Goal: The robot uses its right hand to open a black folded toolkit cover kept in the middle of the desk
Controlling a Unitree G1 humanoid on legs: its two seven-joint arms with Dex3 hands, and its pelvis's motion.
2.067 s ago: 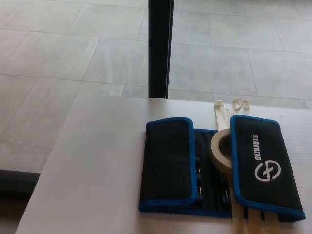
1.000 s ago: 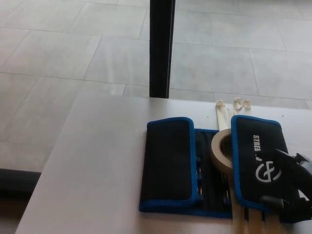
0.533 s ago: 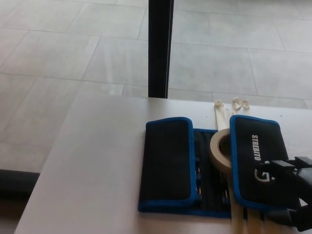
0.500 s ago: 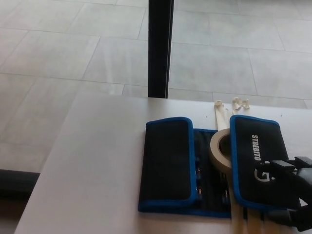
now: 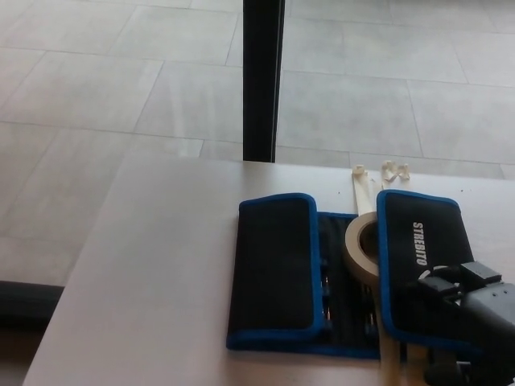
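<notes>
Grey floor tiles [image 5: 121, 72] are filling the upper view behind a black post [image 5: 261, 80]. White tabletop [image 5: 153, 265] is carrying the black toolkit cover [image 5: 278, 273], blue-edged, both flaps lying folded inward. Its right flap is lying under the right robot hand [image 5: 467, 322]; whether the robot hand is gripping it, I cannot tell. Masking tape roll [image 5: 360, 245] is leaning between the flaps.
</notes>
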